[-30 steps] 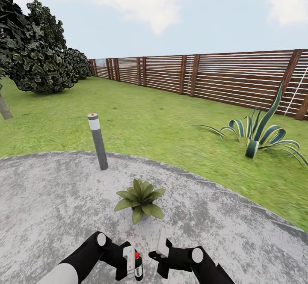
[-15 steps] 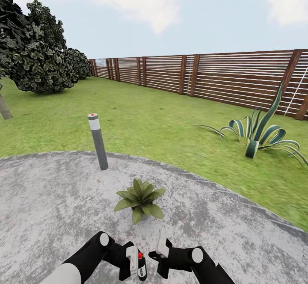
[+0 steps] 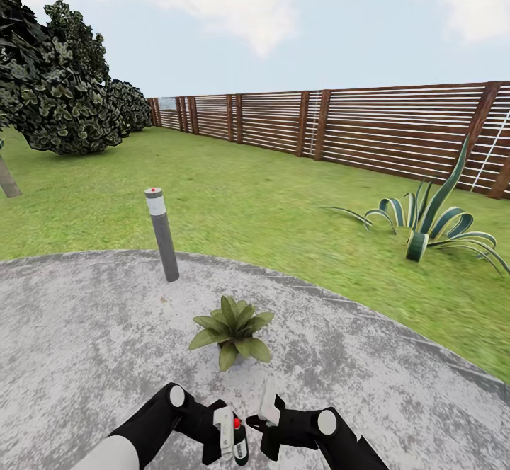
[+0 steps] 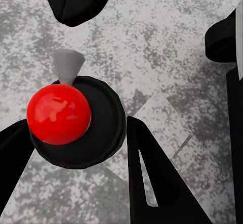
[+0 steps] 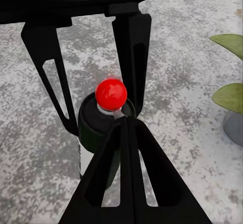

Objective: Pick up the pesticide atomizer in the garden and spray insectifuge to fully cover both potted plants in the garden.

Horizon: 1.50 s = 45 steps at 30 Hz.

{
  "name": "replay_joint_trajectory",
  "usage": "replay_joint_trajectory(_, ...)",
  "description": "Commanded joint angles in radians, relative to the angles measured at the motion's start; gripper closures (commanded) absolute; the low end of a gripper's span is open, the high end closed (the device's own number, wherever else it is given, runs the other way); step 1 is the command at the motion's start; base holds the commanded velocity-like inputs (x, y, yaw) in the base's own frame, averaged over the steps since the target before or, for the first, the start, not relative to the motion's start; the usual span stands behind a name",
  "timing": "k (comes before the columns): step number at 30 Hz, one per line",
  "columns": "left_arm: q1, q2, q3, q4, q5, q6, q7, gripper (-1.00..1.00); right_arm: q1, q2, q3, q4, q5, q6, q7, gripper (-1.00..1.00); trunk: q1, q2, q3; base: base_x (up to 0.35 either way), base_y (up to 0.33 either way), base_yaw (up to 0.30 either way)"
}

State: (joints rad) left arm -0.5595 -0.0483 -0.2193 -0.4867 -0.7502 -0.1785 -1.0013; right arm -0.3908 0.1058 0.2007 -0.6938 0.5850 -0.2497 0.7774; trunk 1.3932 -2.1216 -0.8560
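Note:
My left gripper (image 3: 228,436) is shut on the pesticide atomizer (image 3: 239,443), a slim dark bottle with a white label and a red ball top (image 4: 58,114), held upright low over the stone patio (image 3: 85,328). In the left wrist view the black fingers (image 4: 152,183) flank its dark body. My right gripper (image 3: 263,405) is shut and holds nothing, just right of the bottle; its joined fingertips (image 5: 124,125) sit right in front of the atomizer (image 5: 110,95). One potted plant (image 3: 231,328), a rosette of green leaves in a grey pot (image 5: 234,128), stands a short way ahead of both grippers.
A grey bollard lamp (image 3: 161,233) stands at the patio's far edge, left of the plant. Lawn (image 3: 269,208) runs beyond to a brown slat fence (image 3: 354,127). A big striped agave (image 3: 425,226) grows at the right, and dark trees (image 3: 57,81) at the left.
My left gripper has carried the atomizer a little to the right, closer to the right gripper. The right arm and the plant have not moved.

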Motion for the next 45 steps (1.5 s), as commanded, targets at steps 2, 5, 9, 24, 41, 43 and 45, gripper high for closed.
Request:
replay_joint_trajectory(2, 0.000, -0.001, 0.001, -0.001, -0.009, -0.010, 0.000, 1.00, 0.000, 0.000, -0.001, 0.000, 0.010, -0.006, 0.000, 1.00, 0.000, 0.000, -0.001, 0.000, 0.000, 0.000)
replay_joint_trajectory(5, 0.000, -0.001, 0.001, -0.001, -0.009, -0.010, 0.000, 1.00, 0.000, 0.000, -0.001, -0.001, 0.010, -0.006, 0.000, 1.00, 0.000, 0.000, -0.001, 0.000, 0.000, 0.000)
replay_joint_trajectory(9, 0.000, -0.001, 0.001, -0.001, -0.009, -0.010, -0.001, 1.00, 0.000, 0.000, -0.001, -0.001, 0.010, -0.007, 0.000, 1.00, 0.000, 0.000, -0.001, 0.000, 0.000, 0.000)
replay_joint_trajectory(24, 0.000, -0.013, 0.001, -0.001, -0.009, -0.011, -0.001, 1.00, 0.000, 0.000, -0.001, -0.001, 0.010, -0.007, 0.000, 1.00, 0.000, 0.000, -0.001, 0.000, 0.000, 0.000)
replay_joint_trajectory(41, 0.000, 0.017, 0.003, 0.001, -0.012, -0.010, 0.000, 1.00, 0.000, 0.000, -0.001, 0.000, 0.011, -0.007, 0.000, 1.00, 0.000, 0.000, -0.001, 0.000, 0.000, 0.000)
replay_joint_trajectory(43, 0.001, 0.040, 0.003, 0.001, -0.012, -0.010, 0.000, 1.00, 0.000, 0.000, -0.001, 0.000, 0.011, -0.007, 0.000, 1.00, 0.000, 0.000, -0.001, 0.000, 0.000, 0.000)
replay_joint_trajectory(45, 0.002, 0.072, 0.004, 0.002, -0.012, -0.010, 0.000, 1.00, 0.000, 0.000, -0.001, 0.000, 0.012, -0.007, 0.000, 1.00, 0.000, 0.000, -0.001, 0.000, 0.000, 0.000)
